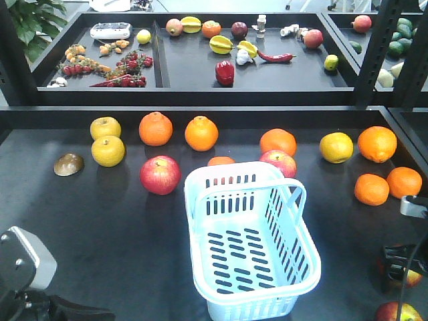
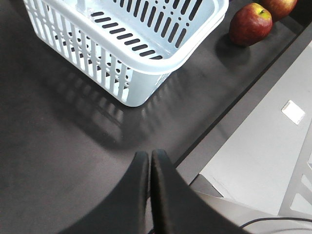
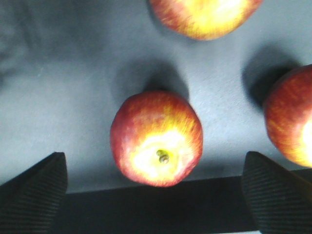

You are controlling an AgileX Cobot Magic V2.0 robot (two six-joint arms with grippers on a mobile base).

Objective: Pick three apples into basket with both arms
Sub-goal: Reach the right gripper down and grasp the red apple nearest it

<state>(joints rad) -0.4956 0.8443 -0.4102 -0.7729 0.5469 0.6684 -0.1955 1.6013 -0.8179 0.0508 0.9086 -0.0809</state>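
The pale blue basket (image 1: pixel 251 241) stands empty in the middle of the dark table; its corner (image 2: pixel 131 53) also shows in the left wrist view. One red apple (image 1: pixel 160 174) lies left of the basket and another (image 1: pixel 279 160) just behind it. My right gripper (image 3: pixel 153 161) is open, hovering over a red-yellow apple (image 3: pixel 156 139) that lies stem up between and slightly ahead of its fingers (image 3: pixel 34 190). Two more apples (image 3: pixel 204 17) (image 3: pixel 292 117) lie close by. My left gripper (image 2: pixel 149 155) is shut on nothing, low over the table near the front edge. Two apples (image 2: pixel 250 23) lie beyond the basket from it.
Oranges (image 1: pixel 201 133) and yellow fruits (image 1: pixel 108 150) sit in a row behind the basket, with more oranges (image 1: pixel 372 189) at right. A brown shell-like object (image 1: pixel 69 164) lies far left. A raised shelf (image 1: pixel 200 93) with mixed produce runs along the back. The table edge (image 2: pixel 229 122) is near my left gripper.
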